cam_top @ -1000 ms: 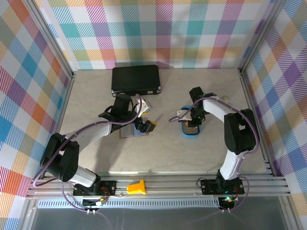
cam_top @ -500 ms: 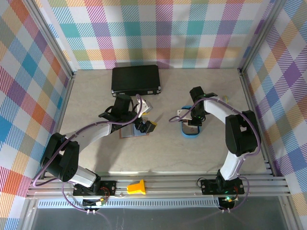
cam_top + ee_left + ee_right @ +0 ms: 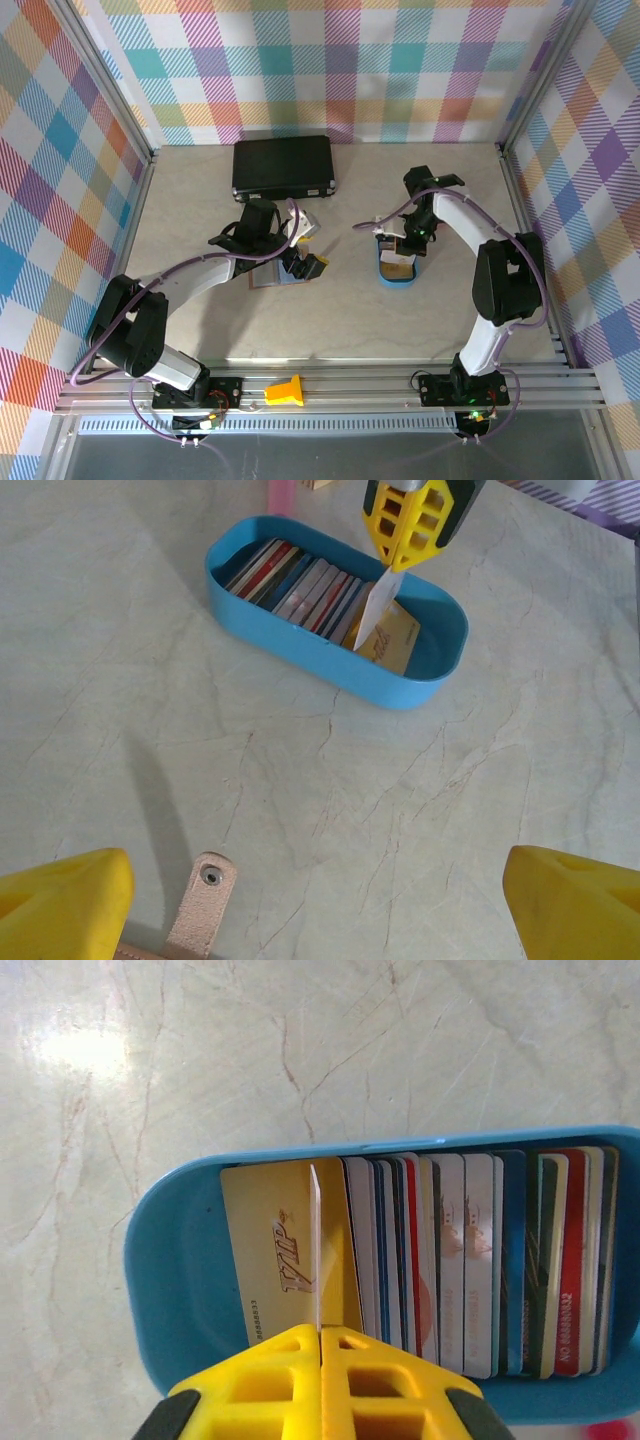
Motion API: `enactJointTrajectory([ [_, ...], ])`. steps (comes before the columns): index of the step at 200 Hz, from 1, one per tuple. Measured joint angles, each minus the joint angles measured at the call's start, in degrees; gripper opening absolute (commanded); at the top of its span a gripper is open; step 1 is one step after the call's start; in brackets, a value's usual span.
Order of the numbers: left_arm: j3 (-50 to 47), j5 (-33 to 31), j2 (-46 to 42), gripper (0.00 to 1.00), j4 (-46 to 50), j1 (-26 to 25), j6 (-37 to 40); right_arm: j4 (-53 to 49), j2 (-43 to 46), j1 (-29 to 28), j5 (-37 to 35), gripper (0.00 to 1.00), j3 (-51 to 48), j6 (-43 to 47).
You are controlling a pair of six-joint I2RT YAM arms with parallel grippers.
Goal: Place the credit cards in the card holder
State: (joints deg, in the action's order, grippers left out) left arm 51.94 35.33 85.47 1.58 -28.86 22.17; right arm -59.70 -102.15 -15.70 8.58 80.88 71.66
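Since 1 s ago: right gripper (image 3: 321, 1335) closed onto 1 pale card (image 3: 315, 1250) over blue tray (image 3: 160, 1290); left gripper (image 3: 303, 263) unchanged, jaws wide apart above card holder (image 3: 268, 275).

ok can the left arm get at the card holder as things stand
Probably yes: the left gripper hovers open just above the card holder, with nothing between them; the right gripper is away at the blue tray, shut on a card.
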Motion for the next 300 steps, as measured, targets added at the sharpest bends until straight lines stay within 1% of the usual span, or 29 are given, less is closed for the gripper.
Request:
enactJointTrajectory([
  [55,0.0,0.0,0.4,0.95,0.2,0.0,0.0,-3.0,0.0,0.4,0.5,0.0,2.3,-3.5],
  [72,0.0,0.0,0.4,0.95,0.2,0.0,0.0,-3.3,0.0,0.7,0.9,0.0,3.2,-6.3],
  [86,0.0,-0.2,0.4,0.97,0.2,0.0,-0.1,-3.5,0.0,1.4,2.3,0.0,4.6,-9.7],
  [99,0.0,-1.1,0.4,1.0,-0.2,0.0,-1.0,-3.1,0.4,2.3,4.5,0.0,6.1,-13.3],
  [127,0.0,-4.7,0.4,1.0,-0.5,0.0,-4.0,-0.2,4.2,4.9,12.2,0.0,7.0,-23.8],
  [147,0.1,-6.4,0.4,1.0,-0.9,0.0,-6.6,3.7,8.2,6.9,19.0,0.0,6.8,-33.1],
  [167,0.9,-7.8,0.2,1.0,-1.2,0.0,-10.1,10.1,13.0,9.4,26.4,0.0,5.0,-44.9],
  [194,2.9,-9.7,-1.4,1.0,-2.0,0.0,-17.2,20.3,17.2,12.2,35.0,0.0,0.7,-62.6],
  [221,3.8,-12.4,-4.7,1.0,-5.9,0.0,-28.4,31.5,17.7,13.0,42.0,0.0,-5.4,-80.2],
  [238,4.0,-13.7,-6.3,0.94,-8.3,0.0,-36.9,38.5,17.6,13.0,45.2,0.0,-9.7,-90.3],
  [251,4.8,-14.0,-6.4,0.92,-9.1,0.0,-42.9,43.9,17.6,12.8,47.2,0.0,-13.4,-97.6],
  [266,6.0,-13.9,-6.0,0.92,-9.2,0.0,-49.4,47.8,17.2,12.3,48.6,0.0,-16.3,-104.3],
  [281,7.3,-13.4,-5.3,0.91,-9.3,0.0,-55.8,50.4,16.4,11.6,49.3,0.0,-17.5,-109.2],
  [289,8.0,-12.7,-4.6,0.89,-9.4,0.0,-58.9,52.2,16.3,10.9,49.4,0.0,-18.2,-111.5],
  [300,8.8,-11.1,-3.3,0.84,-10.0,0.0,-63.1,54.7,16.2,9.7,49.7,0.0,-19.2,-114.7],
])
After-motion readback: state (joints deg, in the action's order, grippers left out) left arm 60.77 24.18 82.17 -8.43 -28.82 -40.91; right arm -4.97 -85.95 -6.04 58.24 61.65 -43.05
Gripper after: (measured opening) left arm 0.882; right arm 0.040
